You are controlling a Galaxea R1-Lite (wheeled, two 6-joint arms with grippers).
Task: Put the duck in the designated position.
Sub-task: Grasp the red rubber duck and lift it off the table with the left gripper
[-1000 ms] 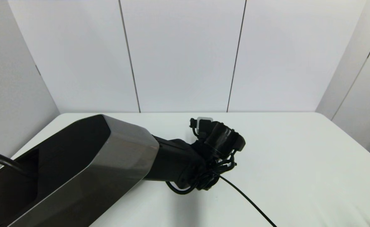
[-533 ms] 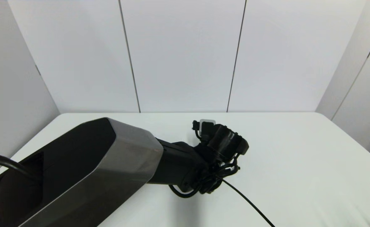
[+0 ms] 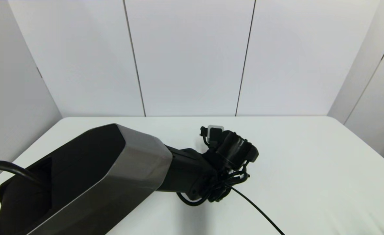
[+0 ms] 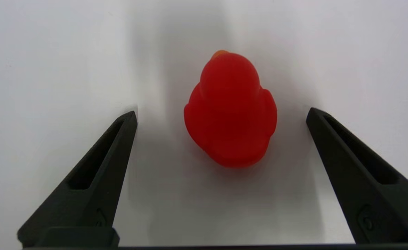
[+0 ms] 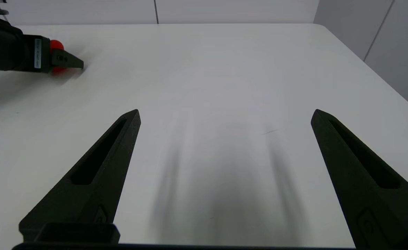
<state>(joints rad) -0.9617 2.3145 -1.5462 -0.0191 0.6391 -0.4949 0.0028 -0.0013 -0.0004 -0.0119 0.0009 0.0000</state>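
On a plain white table (image 3: 309,163) backed by pale grey wall panels (image 3: 192,58), the red rubber duck (image 4: 230,111) sits between the left gripper's (image 4: 221,114) wide-spread fingers, untouched, while the right gripper (image 5: 224,114) hangs wide open well apart.

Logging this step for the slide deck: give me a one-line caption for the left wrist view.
Open left pincer straddles the red duck on the white table, fingers clear of it.
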